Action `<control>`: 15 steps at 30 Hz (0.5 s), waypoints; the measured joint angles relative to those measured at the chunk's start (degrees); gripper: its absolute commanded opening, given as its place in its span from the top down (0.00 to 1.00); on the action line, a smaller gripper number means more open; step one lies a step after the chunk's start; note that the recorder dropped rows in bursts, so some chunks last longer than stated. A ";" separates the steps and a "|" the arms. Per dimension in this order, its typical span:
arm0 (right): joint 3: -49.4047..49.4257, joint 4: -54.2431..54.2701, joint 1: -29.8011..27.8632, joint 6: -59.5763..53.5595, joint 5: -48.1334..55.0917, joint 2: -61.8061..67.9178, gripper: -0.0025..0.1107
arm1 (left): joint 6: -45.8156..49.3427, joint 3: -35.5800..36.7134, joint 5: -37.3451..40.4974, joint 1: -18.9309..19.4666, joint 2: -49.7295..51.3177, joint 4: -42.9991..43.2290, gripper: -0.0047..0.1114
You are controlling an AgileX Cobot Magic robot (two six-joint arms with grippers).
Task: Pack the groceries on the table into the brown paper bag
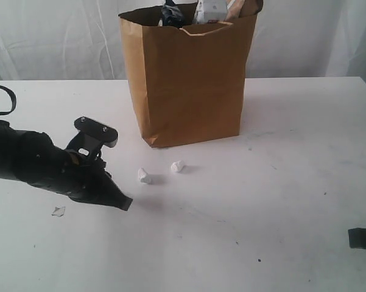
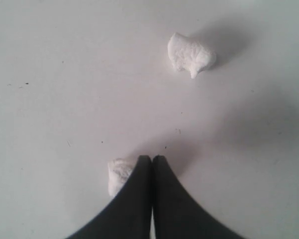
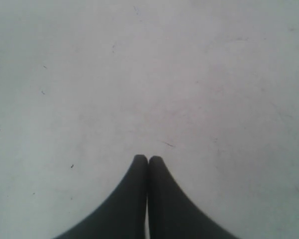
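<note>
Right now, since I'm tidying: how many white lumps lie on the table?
2. One white lump lies beside the left claw; the other nearer the brown paper bag, which may hide more.

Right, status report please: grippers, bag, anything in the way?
Left gripper and right gripper shut, empty. Brown paper bag upright, groceries inside. Two white lumps on table before it.

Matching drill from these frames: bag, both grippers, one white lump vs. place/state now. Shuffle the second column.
1 brown paper bag
2 left gripper
3 right gripper
4 white lump nearer the bag

A shut, only table in its wrist view
B upright, groceries poking out the top
C lying loose in front of the bag
D shut, tips beside the other white lump

Pairs: 1-B, 2-D, 3-A, 4-C
</note>
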 measured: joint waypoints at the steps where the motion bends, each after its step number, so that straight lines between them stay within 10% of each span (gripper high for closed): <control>1: 0.00 0.00 0.00 0.00 0.00 0.00 0.98 | 0.00 0.00 0.05 0.00 -0.93 0.00 0.96; 7: 0.00 0.00 0.00 0.00 0.00 0.00 0.98 | 0.22 0.00 0.29 4.12 -10.89 0.00 0.95; 12: 0.00 0.00 0.00 0.00 0.00 0.00 0.98 | 2.21 0.00 3.71 6.40 -10.71 0.00 0.52; 15: 0.00 0.00 0.00 0.00 0.00 0.00 0.98 | 2.36 0.00 5.73 6.40 -7.20 0.00 0.48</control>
